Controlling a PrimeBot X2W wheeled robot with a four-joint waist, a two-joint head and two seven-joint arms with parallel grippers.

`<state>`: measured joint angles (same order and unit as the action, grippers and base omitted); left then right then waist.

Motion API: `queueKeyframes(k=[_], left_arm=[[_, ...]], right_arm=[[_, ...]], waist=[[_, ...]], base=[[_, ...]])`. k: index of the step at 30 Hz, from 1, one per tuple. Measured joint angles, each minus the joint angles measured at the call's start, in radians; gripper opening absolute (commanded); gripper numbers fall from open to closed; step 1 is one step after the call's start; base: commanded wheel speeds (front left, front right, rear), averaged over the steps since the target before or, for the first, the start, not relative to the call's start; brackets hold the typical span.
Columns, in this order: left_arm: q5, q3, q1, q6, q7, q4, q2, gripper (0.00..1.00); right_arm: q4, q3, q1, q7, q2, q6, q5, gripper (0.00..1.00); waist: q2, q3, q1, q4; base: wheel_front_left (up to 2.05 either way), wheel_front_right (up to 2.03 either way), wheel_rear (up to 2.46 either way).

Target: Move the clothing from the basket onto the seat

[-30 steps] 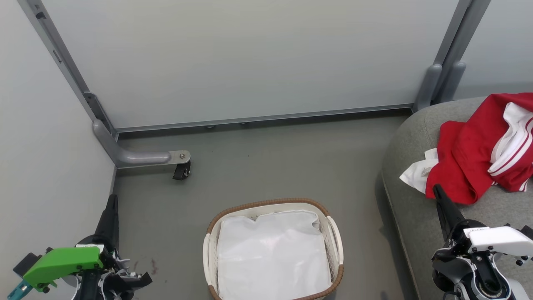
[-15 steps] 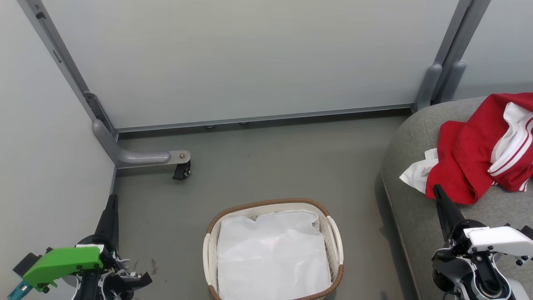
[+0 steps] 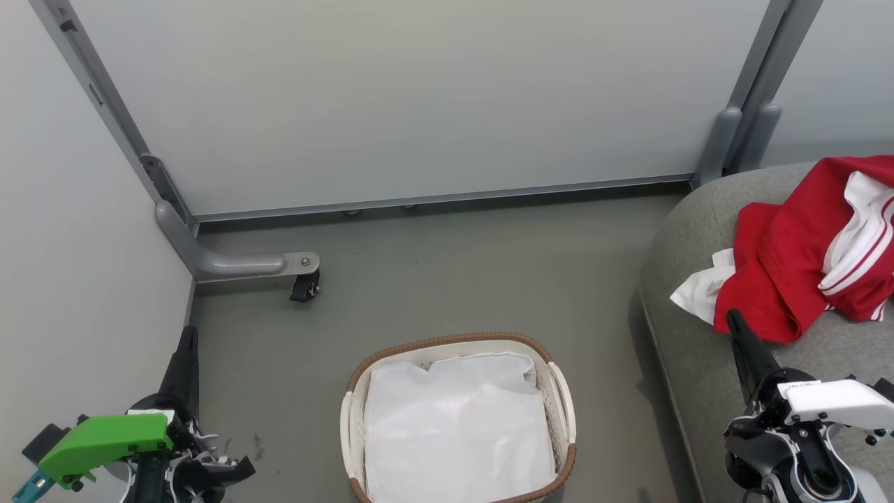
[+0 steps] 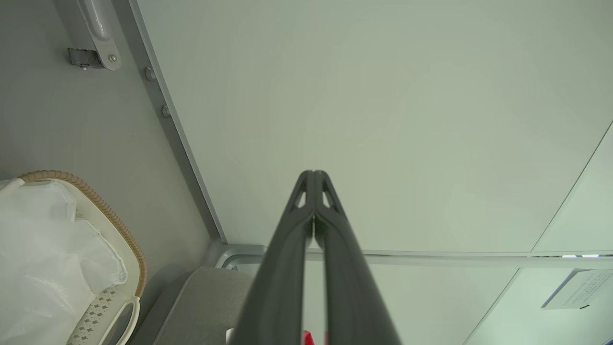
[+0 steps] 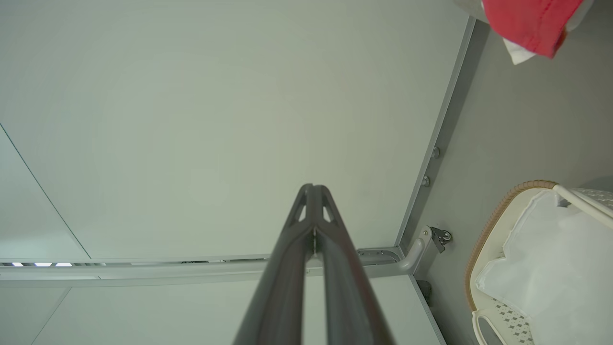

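Head view, looking down at a grey floor [image 3: 454, 272] w/ a pale wall panel [image 3: 419, 105] behind.

Nothing has changed over the last second. The layout is the same, w/ no shift in either arm, the garment or the camera.

The red clothing [image 3: 803, 258], w/ white panels & striped trim, lies crumpled on the grey seat [image 3: 698, 363] at the right edge. A white corner w/ a label pokes out on its left side.

The basket [image 3: 447, 340], white w/ a brown woven rim, sits on the floor at bottom centre, apart from the seat. Inside is just the plain white liner sheet [image 3: 457, 433], no red in it.

Left claw [image 3: 187, 335] is at lower left, fingers pressed together, holding nothing, pointing up beside the left wall. Right claw [image 3: 733, 318] is at lower right, fingers also pressed together & empty. Its tip shows just above the garment's lower edge, overlapping it in view, in front of the seat. Can't tell if it touches the cushion.

In the wrist views, each pair of dark fingers is closed tip to tip against bare wall.

Judgement: w/ the garment on the seat, the basket emptied & both claws free and motionless, the task looks done. Nothing is left to move.
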<state>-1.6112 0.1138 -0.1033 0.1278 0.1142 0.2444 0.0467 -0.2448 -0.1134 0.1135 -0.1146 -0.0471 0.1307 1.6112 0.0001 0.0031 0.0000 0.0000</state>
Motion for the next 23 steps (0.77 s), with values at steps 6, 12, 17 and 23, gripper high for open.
queueKeyframes(k=[6, 12, 17, 23], left_arm=[[0.0, 0.0, 0.0, 0.0, 0.0, 0.0, 0.0, 0.0], [0.0, 0.0, 0.0, 0.0, 0.0, 0.0, 0.0, 0.0], [0.0, 0.0, 0.0, 0.0, 0.0, 0.0, 0.0, 0.0], [0.0, 0.0, 0.0, 0.0, 0.0, 0.0, 0.0, 0.0]], right_arm=[[0.0, 0.0, 0.0, 0.0, 0.0, 0.0, 0.0, 0.0], [0.0, 0.0, 0.0, 0.0, 0.0, 0.0, 0.0, 0.0], [0.0, 0.0, 0.0, 0.0, 0.0, 0.0, 0.0, 0.0], [0.0, 0.0, 0.0, 0.0, 0.0, 0.0, 0.0, 0.0]], waist=[[0.0, 0.0, 0.0, 0.0], [0.0, 0.0, 0.0, 0.0], [0.0, 0.0, 0.0, 0.0], [0.0, 0.0, 0.0, 0.0]], base=[[0.0, 0.0, 0.0], [0.0, 0.0, 0.0], [0.0, 0.0, 0.0], [0.0, 0.0, 0.0]])
